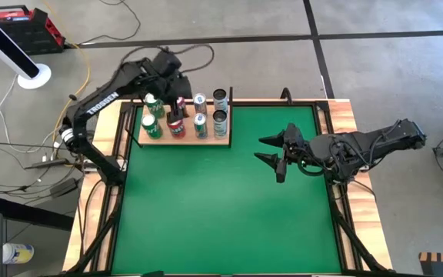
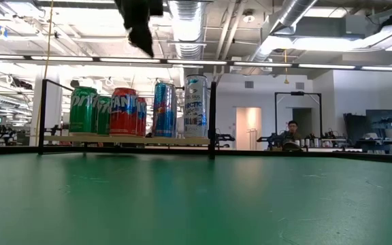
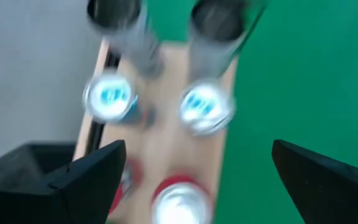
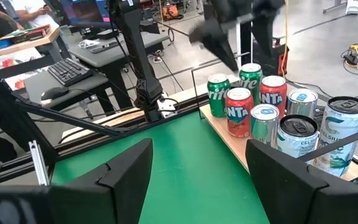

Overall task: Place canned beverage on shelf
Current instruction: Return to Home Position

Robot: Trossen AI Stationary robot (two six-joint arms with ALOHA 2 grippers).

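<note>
Left gripper (image 3: 197,149) hangs directly over the shelf (image 1: 206,141), fingers spread wide and holding nothing. The low view shows it above the can tops and apart from them. Beneath it stand eight cans (image 1: 200,123) in two rows of four, paired green, red, blue and silver. All are upright on the shelf, which sits at the far left corner of the green mat (image 1: 206,215).

Placement appears complete; the step in hand is judged to be the retreat. Recommendation: raise the wrist straight up before swinging away, keep the fingers spread, and steer clear of the shelf's dark frame posts (image 2: 211,116). A low sideways sweep could topple the red cans (image 1: 177,128) below.

Right gripper (image 1: 271,150) waits near the mat's right edge, well apart from the shelf, fingers likewise wide and empty.

Not verifiable: the arm partly covers one red can in the high view. The low view cuts the working gripper off at the top and hides most of the back row. Labels cannot be read from the left wrist view.
</note>
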